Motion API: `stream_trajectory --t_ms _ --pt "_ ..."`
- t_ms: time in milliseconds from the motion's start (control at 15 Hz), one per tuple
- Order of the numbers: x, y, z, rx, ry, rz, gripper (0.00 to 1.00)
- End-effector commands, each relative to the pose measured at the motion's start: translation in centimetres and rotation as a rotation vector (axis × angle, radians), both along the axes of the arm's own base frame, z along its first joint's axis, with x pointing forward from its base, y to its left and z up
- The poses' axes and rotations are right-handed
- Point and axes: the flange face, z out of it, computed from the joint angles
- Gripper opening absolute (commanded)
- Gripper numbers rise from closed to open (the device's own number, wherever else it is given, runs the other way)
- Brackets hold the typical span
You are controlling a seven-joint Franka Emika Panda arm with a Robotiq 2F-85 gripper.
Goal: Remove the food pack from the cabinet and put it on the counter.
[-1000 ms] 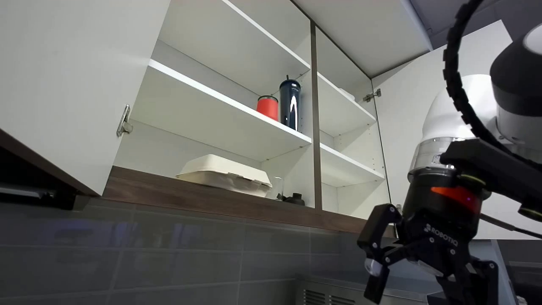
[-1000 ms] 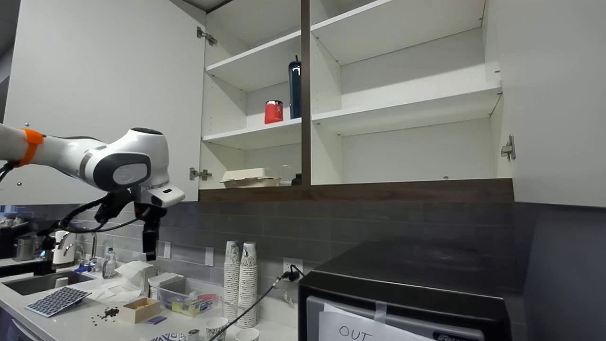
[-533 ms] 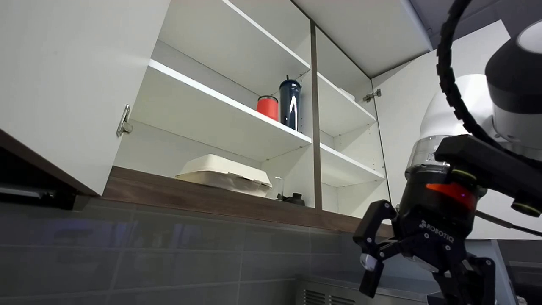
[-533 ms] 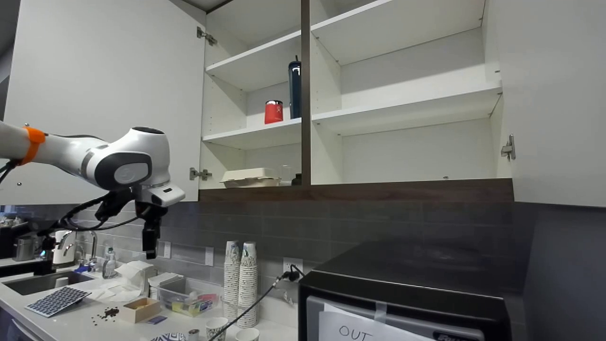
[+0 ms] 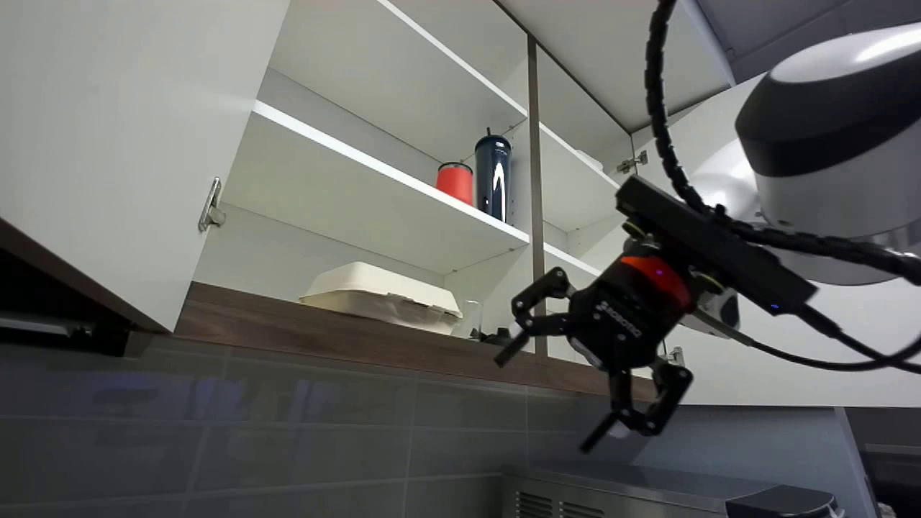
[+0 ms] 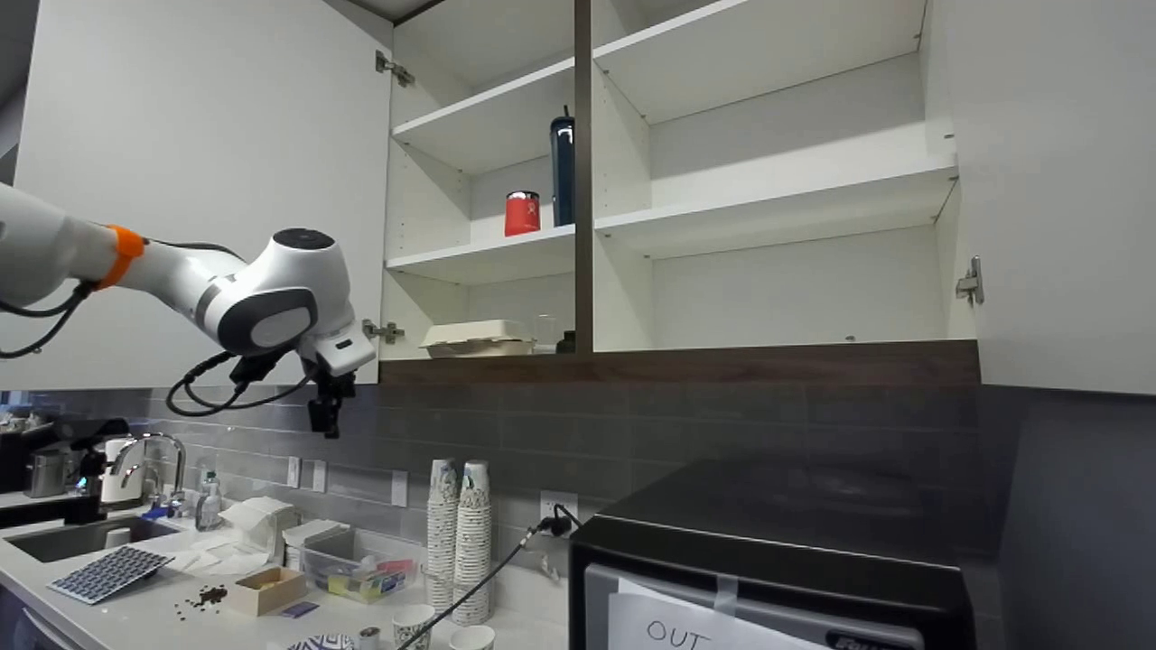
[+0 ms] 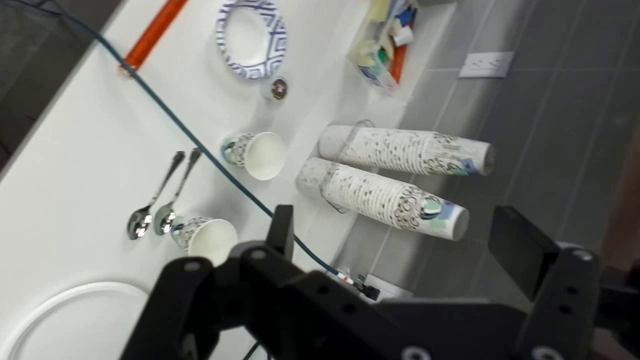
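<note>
Resting at the bottom of the cabinet (image 5: 345,337): white takeaway box (image 5: 381,296), lid down; clear cup (image 5: 471,316) just beside it. Shelf (image 5: 360,208) above: red cup (image 5: 455,184), dark blue bottle (image 5: 493,178). Apart from the box: gripper (image 5: 544,403), jaws spread wide.

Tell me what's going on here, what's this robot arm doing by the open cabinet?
The arm is there to take the food pack out of the cabinet and set it on the counter. Right now its hand is open and holds nothing, above the counter. The food pack sits at the cabinet's bottom, not yet picked up, with a red cup and blue bottle on the shelf above.
</note>
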Motion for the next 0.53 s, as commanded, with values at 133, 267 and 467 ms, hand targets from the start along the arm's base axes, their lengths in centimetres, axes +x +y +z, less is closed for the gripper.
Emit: stream_trajectory --t_ms 133,267,467 --pt "6.9 1.6 5.8 0.205 -0.218 -0.157 1.0" --pt "8.5 1.9 7.8 0.233 -0.301 -0.175 1.0" --pt "10.6 2.3 9.7 0.229 -0.359 -0.168 1.0"
